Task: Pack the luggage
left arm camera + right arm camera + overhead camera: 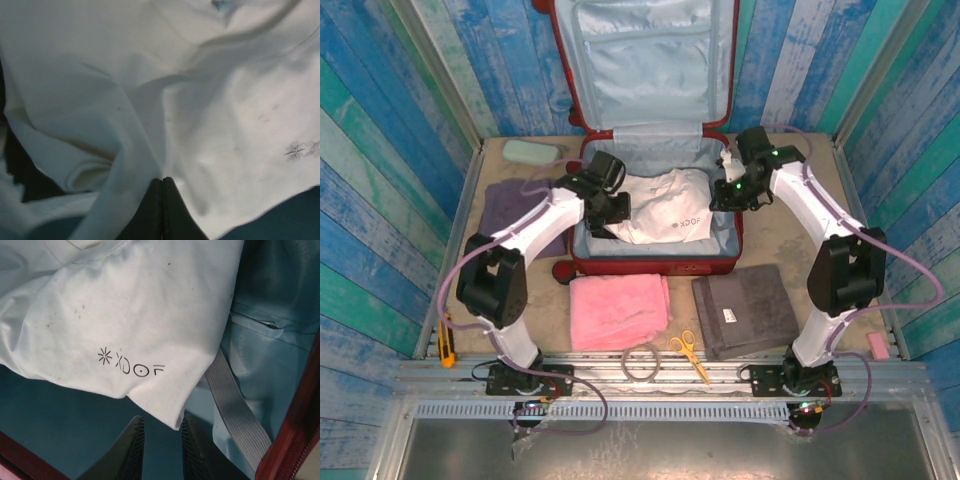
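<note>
Top external view: open red suitcase (650,265) lies mid-table with a white shirt (665,215) inside. Left gripper (162,183) is closed, tips against the shirt. Right gripper (161,421) is slightly parted and holds nothing.

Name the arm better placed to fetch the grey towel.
Right, probably: the grey towel lies on the right; the right tool is open and empty; the left tool is shut on the white T-shirt.

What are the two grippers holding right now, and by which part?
Left gripper is shut at a fold of the white printed fabric shirt; a pinch cannot be confirmed. Right gripper stands open at the shirt's corner, holding nothing.
</note>
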You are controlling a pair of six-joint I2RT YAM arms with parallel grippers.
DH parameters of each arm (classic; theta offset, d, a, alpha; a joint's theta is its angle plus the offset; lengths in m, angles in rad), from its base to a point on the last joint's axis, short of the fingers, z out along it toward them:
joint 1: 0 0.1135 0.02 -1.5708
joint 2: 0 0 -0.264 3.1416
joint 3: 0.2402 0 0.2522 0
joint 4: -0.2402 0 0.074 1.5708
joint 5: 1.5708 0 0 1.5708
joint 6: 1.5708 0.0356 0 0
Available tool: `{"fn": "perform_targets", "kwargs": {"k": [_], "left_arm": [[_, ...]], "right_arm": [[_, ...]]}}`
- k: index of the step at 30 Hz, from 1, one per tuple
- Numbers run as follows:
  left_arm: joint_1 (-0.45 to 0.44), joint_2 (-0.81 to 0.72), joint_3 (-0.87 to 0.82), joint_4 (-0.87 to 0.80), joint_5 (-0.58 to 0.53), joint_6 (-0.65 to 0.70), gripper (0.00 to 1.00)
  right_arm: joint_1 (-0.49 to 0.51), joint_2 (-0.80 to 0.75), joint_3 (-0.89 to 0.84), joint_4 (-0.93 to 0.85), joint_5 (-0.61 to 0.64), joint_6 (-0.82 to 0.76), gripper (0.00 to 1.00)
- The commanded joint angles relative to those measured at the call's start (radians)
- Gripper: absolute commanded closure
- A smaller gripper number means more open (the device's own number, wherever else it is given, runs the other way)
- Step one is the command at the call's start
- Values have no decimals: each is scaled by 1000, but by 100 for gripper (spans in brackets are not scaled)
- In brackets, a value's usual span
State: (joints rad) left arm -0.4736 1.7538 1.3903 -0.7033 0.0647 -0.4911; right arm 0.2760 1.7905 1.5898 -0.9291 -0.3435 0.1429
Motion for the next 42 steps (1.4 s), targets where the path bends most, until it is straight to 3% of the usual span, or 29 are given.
{"fn": "perform_targets", "kwargs": {"k": [1,5,14,17,21,23,27,29,36,42], "left_arm": [[-3,66,29,-163,-111,26,100],[-4,35,-21,-238,-221,-10,100],[-4,-85,-143,-184,-275,-121,100],[-4,-164,-117,-60,-255,-139,100],[-3,-250,-138,257,-77,-148,98],[-4,-214,-113,332,2,-171,98],[-4,-41,15,297,124,-207,100],[-4,6,12,319,135,-237,100],[-4,104,-62,314,24,-225,100],[-1,128,-159,354,-64,-217,100]], "right_arm": [[-3,20,2,17,1,12,76],[-3,33,6,24,0,11,76],[-4,95,61,23,-9,-5,72],[-4,129,117,27,-25,-4,73],[-4,203,231,58,-84,16,75],[-4,251,290,74,-110,37,78],[3,352,372,109,-135,66,81],[8,397,397,108,-125,75,82],[24,466,362,111,13,68,85],[34,459,326,128,100,47,78]]}}
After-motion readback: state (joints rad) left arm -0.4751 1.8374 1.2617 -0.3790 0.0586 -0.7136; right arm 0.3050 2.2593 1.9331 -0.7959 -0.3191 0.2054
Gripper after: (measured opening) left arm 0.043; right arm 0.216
